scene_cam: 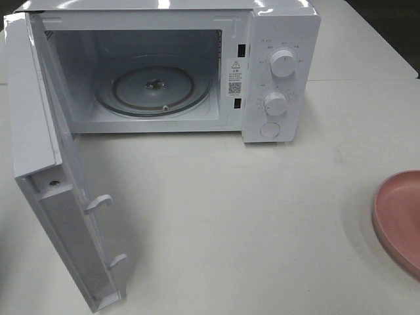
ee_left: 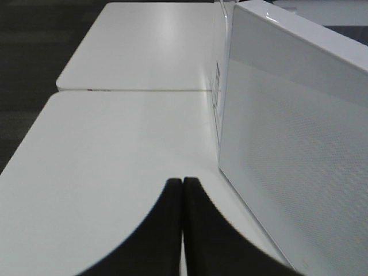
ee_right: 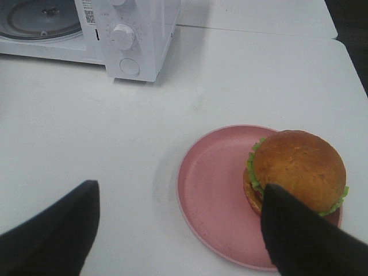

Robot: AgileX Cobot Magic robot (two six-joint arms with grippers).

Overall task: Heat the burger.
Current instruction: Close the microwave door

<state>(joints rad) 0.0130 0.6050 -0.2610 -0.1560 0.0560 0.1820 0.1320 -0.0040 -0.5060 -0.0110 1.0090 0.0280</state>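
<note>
Where hand (ee_right: 178, 230) hovers, burger (ee_right: 299, 169) beneath.

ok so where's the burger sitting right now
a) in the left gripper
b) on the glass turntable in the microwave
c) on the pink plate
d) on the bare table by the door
c: the burger rests on the pink plate, toward one edge, while the microwave stands open with its turntable bare.
</note>
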